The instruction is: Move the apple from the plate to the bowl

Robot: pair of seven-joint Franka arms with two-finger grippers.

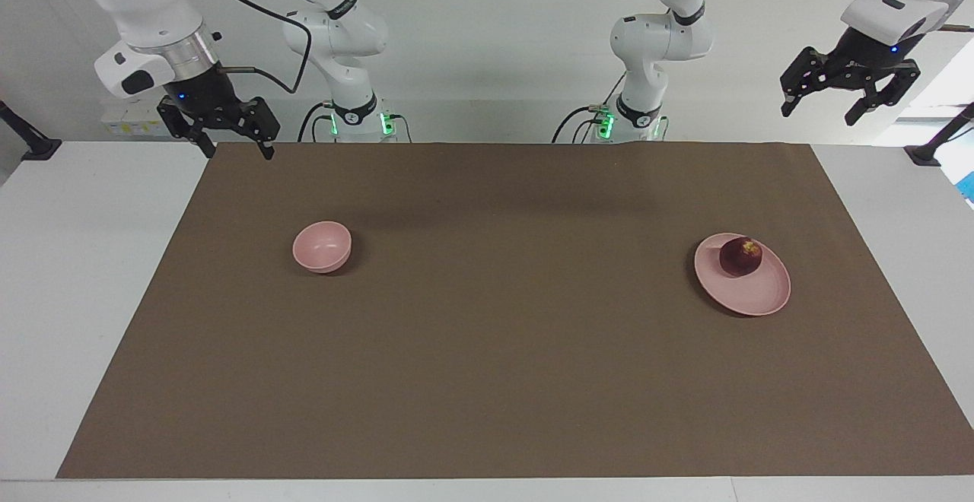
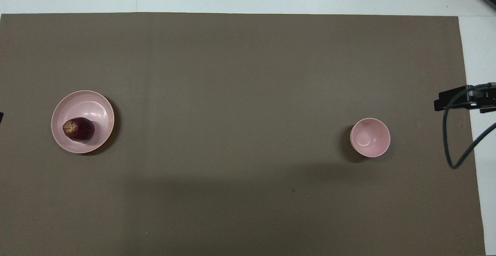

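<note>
The dark red apple (image 1: 740,255) (image 2: 78,128) lies on the pale pink plate (image 1: 753,293) (image 2: 89,104), on the part of it nearer to the robots, toward the left arm's end of the table. The small deep pink bowl (image 1: 323,246) (image 2: 370,137) stands empty toward the right arm's end. My left gripper (image 1: 822,110) hangs open and empty, high over the table's edge at the left arm's end, well apart from the plate. My right gripper (image 1: 236,150) hangs open and empty over the brown mat's edge at the right arm's end, apart from the bowl.
A brown mat (image 1: 494,350) (image 2: 240,73) covers most of the white table (image 1: 91,274). A black part of the right arm with a dark cable (image 2: 461,132) shows at the overhead view's edge near the bowl. Black clamp stands sit at both table ends (image 1: 932,154).
</note>
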